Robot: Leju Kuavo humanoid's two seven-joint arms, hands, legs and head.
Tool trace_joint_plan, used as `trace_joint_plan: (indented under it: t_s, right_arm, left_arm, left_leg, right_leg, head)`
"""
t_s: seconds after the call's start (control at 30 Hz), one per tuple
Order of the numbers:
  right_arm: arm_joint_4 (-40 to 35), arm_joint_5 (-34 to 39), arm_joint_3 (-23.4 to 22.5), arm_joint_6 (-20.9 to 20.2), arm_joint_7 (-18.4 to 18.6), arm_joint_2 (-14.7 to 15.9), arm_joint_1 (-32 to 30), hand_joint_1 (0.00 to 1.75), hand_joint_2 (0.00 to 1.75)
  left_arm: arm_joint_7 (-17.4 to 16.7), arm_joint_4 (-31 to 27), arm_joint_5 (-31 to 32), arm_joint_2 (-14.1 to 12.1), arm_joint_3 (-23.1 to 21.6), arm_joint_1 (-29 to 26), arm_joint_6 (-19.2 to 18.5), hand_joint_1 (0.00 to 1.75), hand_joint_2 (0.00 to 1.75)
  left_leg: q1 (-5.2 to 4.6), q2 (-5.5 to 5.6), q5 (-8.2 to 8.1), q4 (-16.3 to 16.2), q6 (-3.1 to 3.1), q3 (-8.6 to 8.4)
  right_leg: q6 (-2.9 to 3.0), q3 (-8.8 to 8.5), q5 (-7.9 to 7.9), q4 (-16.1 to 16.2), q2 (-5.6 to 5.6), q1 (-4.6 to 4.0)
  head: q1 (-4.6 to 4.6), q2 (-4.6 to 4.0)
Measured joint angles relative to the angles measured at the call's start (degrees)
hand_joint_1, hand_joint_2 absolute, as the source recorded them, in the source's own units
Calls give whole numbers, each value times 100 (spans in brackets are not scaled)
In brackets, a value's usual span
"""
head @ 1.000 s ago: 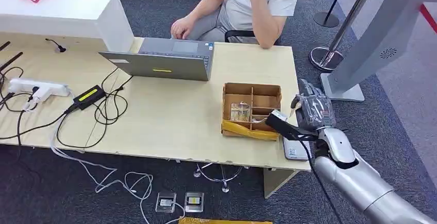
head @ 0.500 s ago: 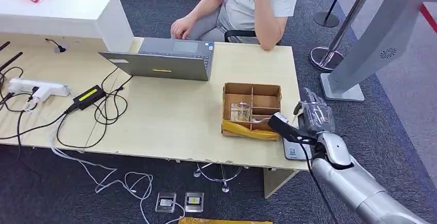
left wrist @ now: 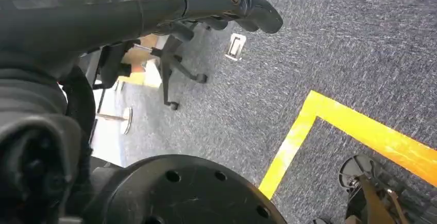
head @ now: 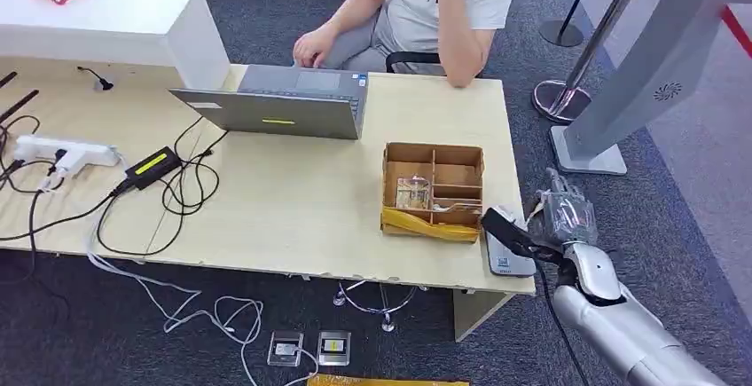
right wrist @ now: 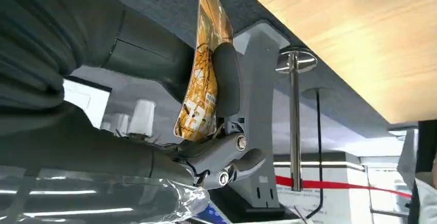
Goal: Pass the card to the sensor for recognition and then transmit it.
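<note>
In the right wrist view my right hand (right wrist: pixel 154 147) pinches an orange-and-yellow patterned card (right wrist: pixel 203 80) between the thick thumb (right wrist: pixel 227 80) and the fingers, with the card standing on edge. In the head view the right hand (head: pixel 563 216) hovers just off the table's right front corner, beside a flat grey reader (head: pixel 507 251) that lies on that corner. A brown cardboard divider box (head: pixel 434 186) stands left of the reader, with more cards (head: pixel 413 193) in one compartment. My left hand (left wrist: pixel 227 0) hangs over the carpet with its fingers stretched out and nothing in them.
A person (head: pixel 426 4) sits behind the wooden table (head: pixel 293 200) at an open laptop (head: pixel 284 102). A tall grey kiosk (head: pixel 656 66) and a stanchion base (head: pixel 559 98) stand to the right. Cables and a power strip (head: pixel 66 151) lie at the table's left.
My right hand has drawn back from the divider box, moving right and toward me until it is past the table's right edge. The person and the table items stayed put.
</note>
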State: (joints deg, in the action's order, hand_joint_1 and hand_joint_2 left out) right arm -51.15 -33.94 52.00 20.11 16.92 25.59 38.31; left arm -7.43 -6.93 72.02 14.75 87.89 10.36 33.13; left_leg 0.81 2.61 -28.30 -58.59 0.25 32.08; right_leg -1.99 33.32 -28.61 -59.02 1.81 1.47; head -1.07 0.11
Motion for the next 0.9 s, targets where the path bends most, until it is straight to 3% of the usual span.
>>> trace_joint_plan:
  t_s: [0.67, 0.9]
  right_arm:
    - [-138, -81, -57, -13, 72, 74, -628, 175, 175]
    - [-94, 109, -59, -37, -245, -11, -631, 175, 175]
  left_arm:
    - [94, 0, 122, -48, -2, -52, -107, 0, 0]
    - [9, 2, 144, -46, 0, -53, -59, 0, 0]
  left_leg:
    - [0, -13, -3, 0, -2, -3]
    - [0, -13, -2, 0, -2, -3]
  right_leg:
    - [0, 0, 0, 0, 6, 0]
    - [0, 0, 2, -1, 6, 0]
  head:
    - [0, 0]
    - [0, 0]
